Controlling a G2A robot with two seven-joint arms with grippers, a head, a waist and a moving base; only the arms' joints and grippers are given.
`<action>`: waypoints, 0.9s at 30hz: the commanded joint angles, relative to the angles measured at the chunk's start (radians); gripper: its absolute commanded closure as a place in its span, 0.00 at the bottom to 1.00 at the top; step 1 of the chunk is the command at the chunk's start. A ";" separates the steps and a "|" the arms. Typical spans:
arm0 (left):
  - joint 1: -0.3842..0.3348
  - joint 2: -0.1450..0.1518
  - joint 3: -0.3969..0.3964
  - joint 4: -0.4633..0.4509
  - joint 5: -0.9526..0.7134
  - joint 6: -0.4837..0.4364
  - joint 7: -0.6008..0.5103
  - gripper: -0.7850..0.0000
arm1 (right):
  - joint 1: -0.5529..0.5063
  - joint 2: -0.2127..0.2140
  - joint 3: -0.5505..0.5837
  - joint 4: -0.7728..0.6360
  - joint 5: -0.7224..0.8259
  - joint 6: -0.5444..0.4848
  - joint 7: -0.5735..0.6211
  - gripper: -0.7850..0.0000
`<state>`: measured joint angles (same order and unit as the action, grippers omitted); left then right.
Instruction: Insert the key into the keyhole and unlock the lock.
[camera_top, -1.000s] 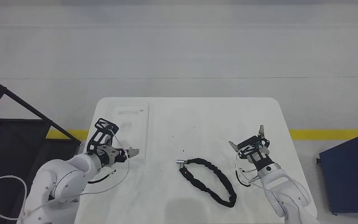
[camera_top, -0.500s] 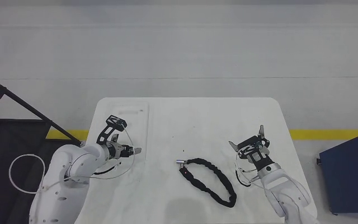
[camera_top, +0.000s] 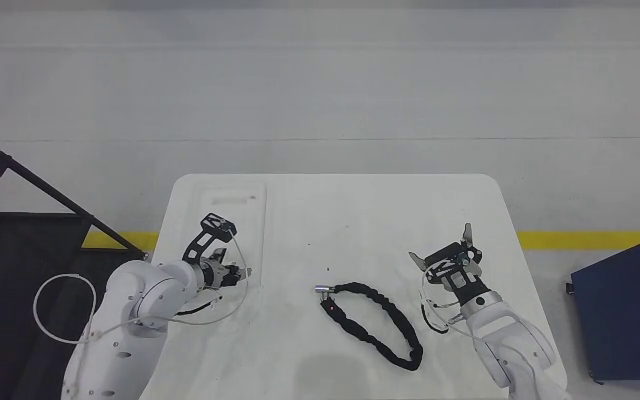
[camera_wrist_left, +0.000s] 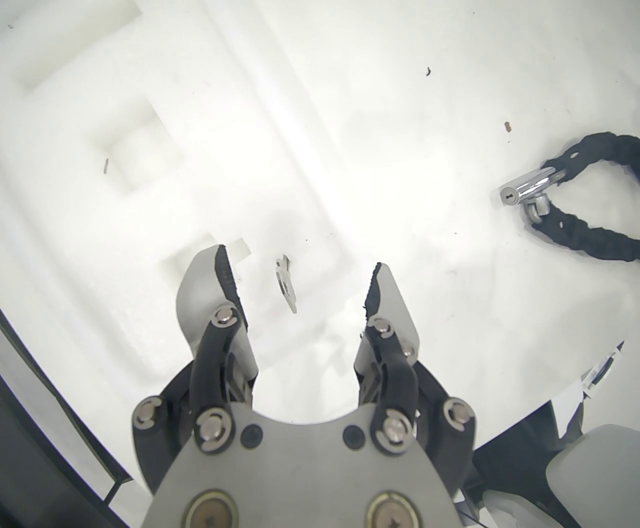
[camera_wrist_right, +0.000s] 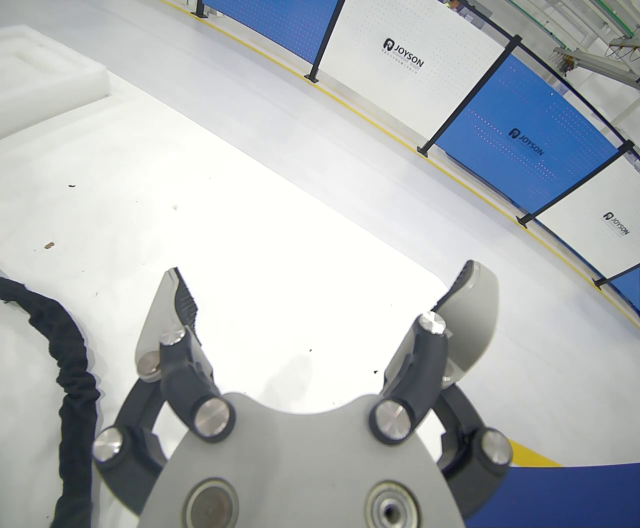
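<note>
top: chain lock (camera_top: 370, 322) is lying mid table (camera_top: 400, 200), apparently not yet unlocked | left wrist: left gripper (camera_wrist_left: 299, 265) is hovering partly open, empty, over the key (camera_wrist_left: 286, 284) on the foam tray (camera_wrist_left: 125, 150) near the left edge; keyhole (camera_wrist_left: 509, 196) well apart, unfilled | right wrist: right gripper (camera_wrist_right: 322, 272) is hanging wide open, empty; grasping, inserting, turning all remaining.

You have a white foam tray (camera_top: 225, 205) on the table (camera_top: 390, 215), at its left side. A yellow floor line (camera_top: 580, 240) runs under the table.
</note>
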<state>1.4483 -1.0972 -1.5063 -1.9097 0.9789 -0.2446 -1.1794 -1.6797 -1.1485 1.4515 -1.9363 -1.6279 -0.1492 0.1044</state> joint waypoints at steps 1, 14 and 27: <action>0.010 0.002 -0.003 -0.011 0.002 -0.001 0.000 0.26 | 0.000 0.000 0.000 0.000 0.000 0.000 0.000 0.00; 0.019 0.012 -0.005 0.003 -0.017 0.002 0.011 0.53 | 0.000 0.000 0.000 0.000 0.000 0.000 0.000 0.00; -0.008 0.019 0.019 0.033 -0.012 0.005 0.014 0.66 | 0.000 0.000 0.000 0.000 0.000 0.000 0.000 0.00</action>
<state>1.4398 -1.0787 -1.4879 -1.8757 0.9688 -0.2390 -1.1656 -1.6797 -1.1485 1.4515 -1.9363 -1.6279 -0.1492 0.1044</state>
